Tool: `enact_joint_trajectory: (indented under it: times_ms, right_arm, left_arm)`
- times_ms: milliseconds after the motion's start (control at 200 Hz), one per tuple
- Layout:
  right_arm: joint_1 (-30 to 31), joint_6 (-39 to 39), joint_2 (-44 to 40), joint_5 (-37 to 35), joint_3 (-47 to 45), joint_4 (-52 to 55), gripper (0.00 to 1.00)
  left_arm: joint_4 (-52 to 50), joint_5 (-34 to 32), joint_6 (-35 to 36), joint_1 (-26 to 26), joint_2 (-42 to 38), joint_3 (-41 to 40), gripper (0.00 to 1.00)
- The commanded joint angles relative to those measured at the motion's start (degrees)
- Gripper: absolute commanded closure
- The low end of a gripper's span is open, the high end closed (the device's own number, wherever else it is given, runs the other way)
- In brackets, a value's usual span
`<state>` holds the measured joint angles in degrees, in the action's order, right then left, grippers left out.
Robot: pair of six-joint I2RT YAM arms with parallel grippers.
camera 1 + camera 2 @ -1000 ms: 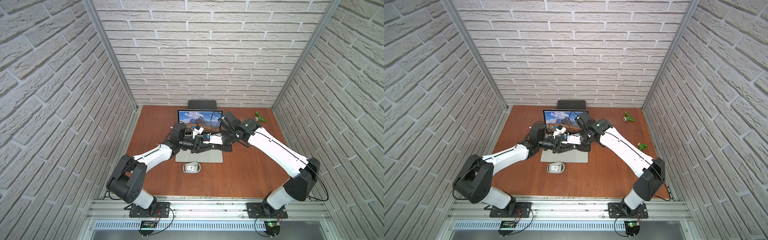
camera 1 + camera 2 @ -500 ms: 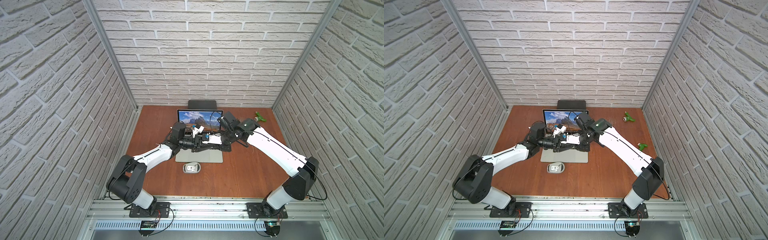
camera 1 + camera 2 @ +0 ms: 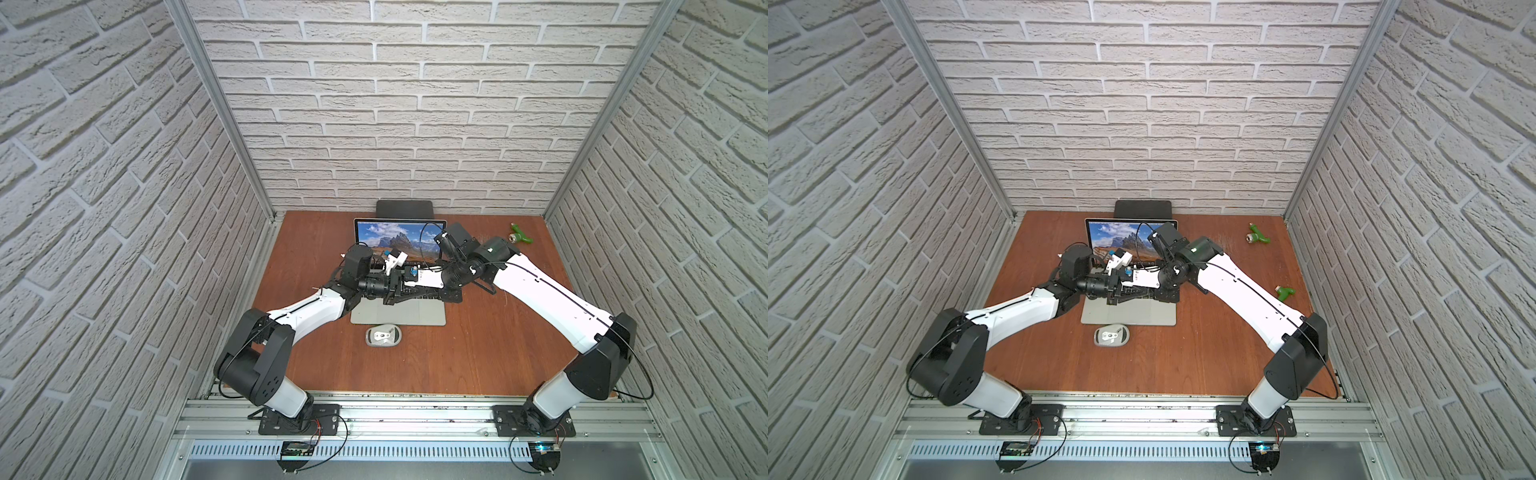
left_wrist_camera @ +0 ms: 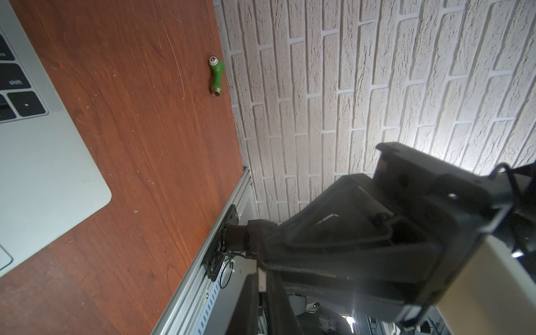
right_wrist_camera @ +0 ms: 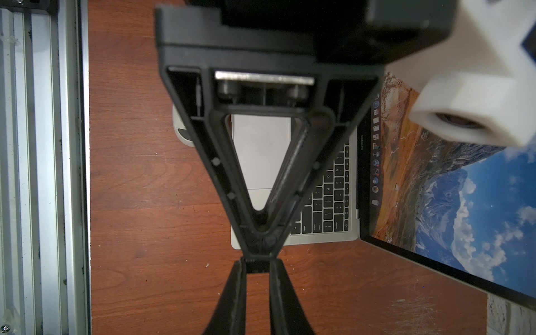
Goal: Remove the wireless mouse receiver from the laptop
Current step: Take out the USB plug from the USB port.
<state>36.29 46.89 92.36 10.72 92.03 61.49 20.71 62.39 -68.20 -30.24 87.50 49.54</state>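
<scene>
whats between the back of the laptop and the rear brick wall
A dark grey pad sits there, its near edge hidden behind the laptop screen, at the foot of the brick wall. It shows in both top views.

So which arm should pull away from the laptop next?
Right, probably. The right gripper sits high above the right part of the laptop's keyboard, so it can simply retract. The left gripper reaches across the keyboard to the same spot. The receiver itself isn't visible.
</scene>
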Motion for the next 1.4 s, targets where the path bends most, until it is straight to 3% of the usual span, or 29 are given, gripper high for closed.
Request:
enact_joint_trajectory:
  times_ms: [0, 250, 340, 485, 560, 600, 650, 710, 755, 810, 910, 1050, 1160, 1240, 1395]
  right_arm:
    - [0.75, -0.48, 0.19, -0.24, 0.87, -0.80, 0.97]
    - [0.71, -1.01, -1.66, -0.11, -1.01, -2.44, 0.95]
    - [0.75, -1.83, -3.99, -1.30, -2.41, -4.08, 0.61]
    - [-0.18, -3.48, -10.73, -1.64, -3.68, -5.69, 0.50]
    - [-1.86, -6.61, -16.57, -1.33, -6.57, -11.28, 0.10]
    - [-3.36, -10.69, -20.35, -3.70, -9.65, -18.04, 0.00]
    - [-6.19, -22.39, -24.53, -11.22, -14.23, -29.81, 0.00]
    - [-14.05, -44.68, -27.05, -15.32, -16.66, -37.54, 0.01]
    - [-22.24, -57.99, -26.51, -3.84, -16.66, -37.56, 0.01]
    - [-26.98, -66.81, -24.34, 9.13, -17.06, -38.36, 0.04]
    - [-27.33, -74.36, -21.41, 21.18, -21.30, -43.76, 0.20]
    - [-27.42, -89.18, -20.56, 32.86, -33.64, -65.44, 0.26]
    - [-27.26, -98.36, -17.17, 40.18, -37.09, -78.63, 0.31]
    - [-26.73, -98.56, -16.71, 42.14, -38.34, -82.35, 0.31]
    - [-26.17, -95.37, -17.10, 44.89, -38.79, -83.55, 0.24]
  left_arm:
    - [4.95, 1.51, 0.44, -0.79, 0.03, 0.93, 0.90]
    - [5.04, 1.29, 0.56, -0.79, 0.30, 0.70, 1.00]
    - [5.26, 1.13, 0.70, -0.53, 0.29, 0.54, 1.00]
    - [6.50, 1.03, 0.79, 0.35, 0.39, 0.45, 1.00]
    - [7.57, 1.17, 1.21, 1.04, 0.58, 1.23, 1.00]
    - [8.57, 1.15, 1.55, 1.40, 0.72, 1.73, 1.00]
    - [9.72, 1.15, 2.56, 1.69, 1.03, 2.77, 1.00]
    - [11.68, 0.82, 4.81, 2.20, 1.34, 3.88, 1.00]
    - [14.75, -0.08, 5.75, 2.54, 1.38, 4.06, 1.00]
    - [20.34, -1.11, 4.86, 2.87, 1.82, 4.14, 1.00]
    - [25.32, -1.35, 3.59, 2.97, 3.62, 6.10, 1.00]
    - [34.14, 0.44, -0.41, 2.82, 6.82, 8.00, 1.00]
    - [35.85, 0.52, -0.94, 2.75, 7.84, 8.29, 1.00]
    - [36.22, 0.93, -0.97, 2.51, 7.86, 8.47, 1.00]
    - [34.35, 0.98, 0.14, 2.47, 7.11, 8.47, 1.00]
